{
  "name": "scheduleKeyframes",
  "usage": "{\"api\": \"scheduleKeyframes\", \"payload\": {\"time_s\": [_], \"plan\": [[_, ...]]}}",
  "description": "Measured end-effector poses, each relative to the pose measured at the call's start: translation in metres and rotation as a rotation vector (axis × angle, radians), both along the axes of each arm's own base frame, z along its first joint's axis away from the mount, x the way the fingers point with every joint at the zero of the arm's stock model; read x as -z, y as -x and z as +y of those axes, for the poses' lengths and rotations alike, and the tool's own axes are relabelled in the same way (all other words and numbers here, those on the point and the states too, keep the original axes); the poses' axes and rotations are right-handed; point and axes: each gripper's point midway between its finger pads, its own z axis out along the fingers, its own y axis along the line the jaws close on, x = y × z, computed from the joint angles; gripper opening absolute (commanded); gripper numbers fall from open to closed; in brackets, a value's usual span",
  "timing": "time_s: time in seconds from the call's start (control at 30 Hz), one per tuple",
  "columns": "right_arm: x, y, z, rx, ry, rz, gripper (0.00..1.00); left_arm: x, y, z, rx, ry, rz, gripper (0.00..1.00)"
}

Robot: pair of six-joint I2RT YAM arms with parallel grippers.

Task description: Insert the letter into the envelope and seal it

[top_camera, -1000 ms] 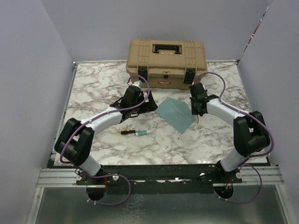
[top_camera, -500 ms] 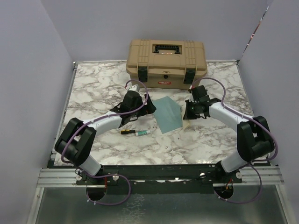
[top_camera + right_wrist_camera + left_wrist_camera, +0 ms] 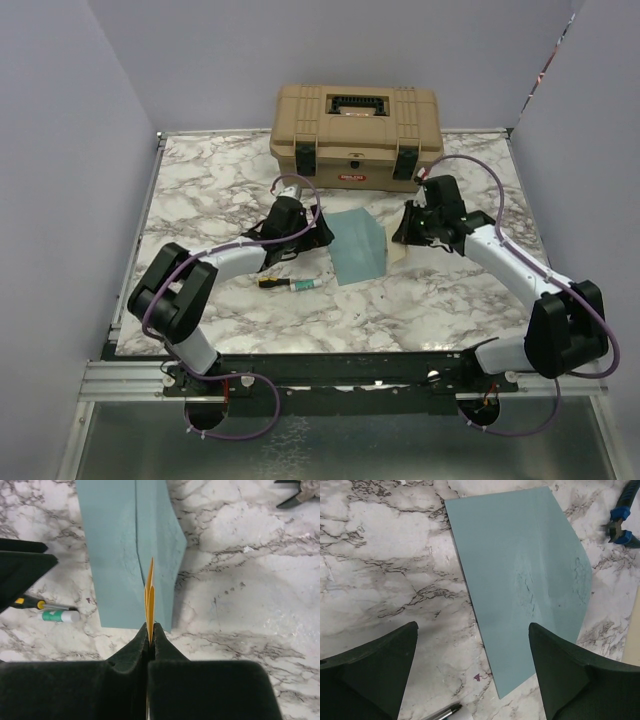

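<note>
One letter (image 3: 150, 587) pinched edge-on in right claw (image 3: 150, 630), over envelope (image 3: 115, 540).

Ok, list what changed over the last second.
The envelope slid left and turned. The right end effector, still shut on the letter, turned toward the envelope as its elbow swung outward. The left end effector stayed open beside it; toolbox unmoved.
</note>
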Motion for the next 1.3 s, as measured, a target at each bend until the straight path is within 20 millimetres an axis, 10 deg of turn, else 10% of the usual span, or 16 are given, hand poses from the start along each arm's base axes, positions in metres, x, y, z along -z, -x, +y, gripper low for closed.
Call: {"api": "scheduleKeyframes", "payload": {"time_s": [0.4,0.77,1.3], "plan": [[0.026,-0.030,0.041,-0.113,-0.128,0.025,0.00,0.021,0.004,-0.013,0.024,0.035,0.092,0.70],[0.073,-0.048,0.032,-0.089,-0.026,0.048,0.00,0.027,0.002,-0.022,0.014,0.070,0.140,0.60],[0.091,-0.056,0.048,-0.075,-0.124,0.042,0.00,0.031,0.005,-0.039,0.062,0.137,0.201,0.53]]}}
